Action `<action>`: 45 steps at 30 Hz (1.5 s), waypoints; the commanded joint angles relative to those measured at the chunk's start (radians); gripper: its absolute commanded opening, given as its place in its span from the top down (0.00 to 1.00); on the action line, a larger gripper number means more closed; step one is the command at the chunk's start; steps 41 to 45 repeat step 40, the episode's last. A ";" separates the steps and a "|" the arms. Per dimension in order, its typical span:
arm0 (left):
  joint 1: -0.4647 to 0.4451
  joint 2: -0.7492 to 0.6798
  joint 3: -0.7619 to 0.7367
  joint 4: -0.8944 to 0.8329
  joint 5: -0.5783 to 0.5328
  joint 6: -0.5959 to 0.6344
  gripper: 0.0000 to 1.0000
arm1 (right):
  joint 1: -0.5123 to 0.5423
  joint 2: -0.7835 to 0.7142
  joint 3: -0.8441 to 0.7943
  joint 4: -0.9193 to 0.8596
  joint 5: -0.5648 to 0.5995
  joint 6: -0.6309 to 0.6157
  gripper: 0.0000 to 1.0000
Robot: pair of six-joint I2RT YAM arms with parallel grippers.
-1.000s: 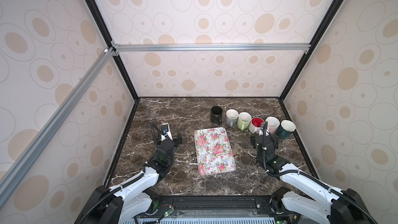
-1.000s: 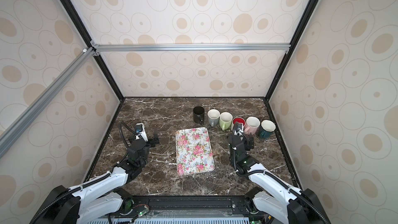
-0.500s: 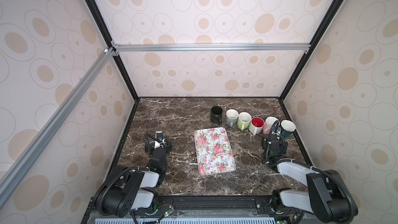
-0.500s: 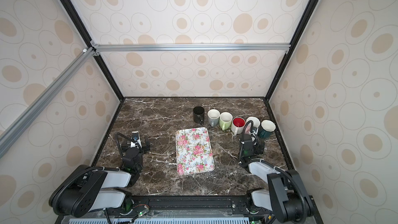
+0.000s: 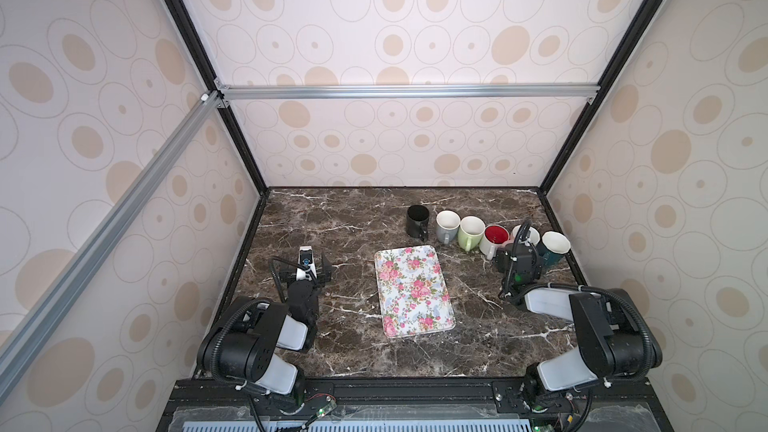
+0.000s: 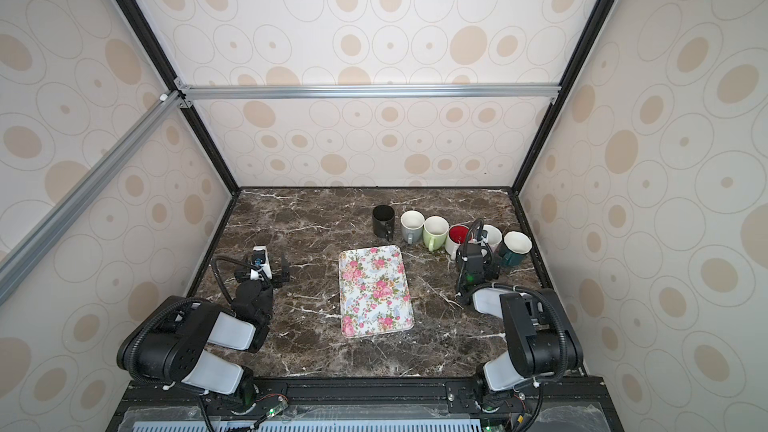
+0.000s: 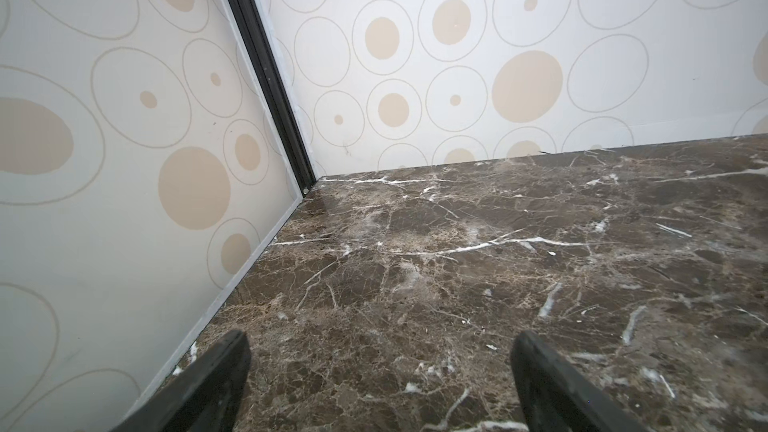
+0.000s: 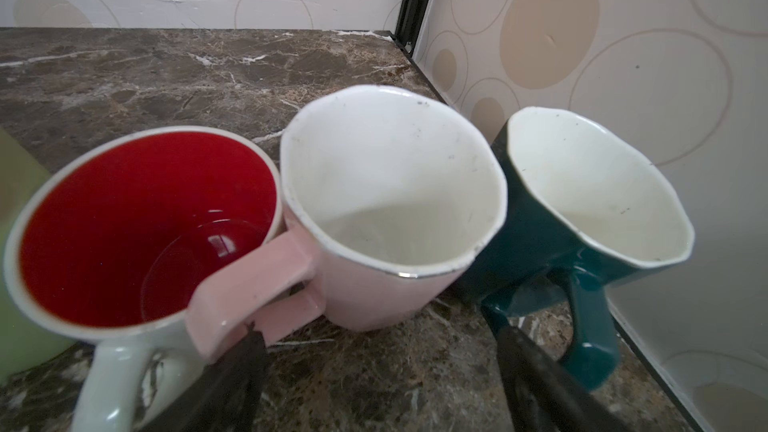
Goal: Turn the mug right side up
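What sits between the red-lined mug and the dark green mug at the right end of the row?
The pink mug sits between the red-lined mug and the dark green mug, upright and empty; the right wrist view shows it best.

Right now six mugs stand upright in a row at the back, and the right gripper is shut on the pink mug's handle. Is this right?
Not quite. The six mugs do stand upright in a row, but the right gripper is open: in the right wrist view its fingers stand apart, just short of the pink mug, holding nothing.
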 commanded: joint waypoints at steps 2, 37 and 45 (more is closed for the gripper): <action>0.060 0.095 0.002 0.165 0.130 -0.024 0.02 | -0.002 0.000 0.009 0.044 -0.046 -0.021 0.10; 0.071 0.071 0.083 -0.030 0.022 -0.090 0.02 | 0.017 0.029 -0.151 0.365 -0.211 -0.119 0.00; 0.071 0.070 0.068 0.000 0.021 -0.086 0.02 | 0.015 0.025 -0.157 0.371 -0.210 -0.120 0.00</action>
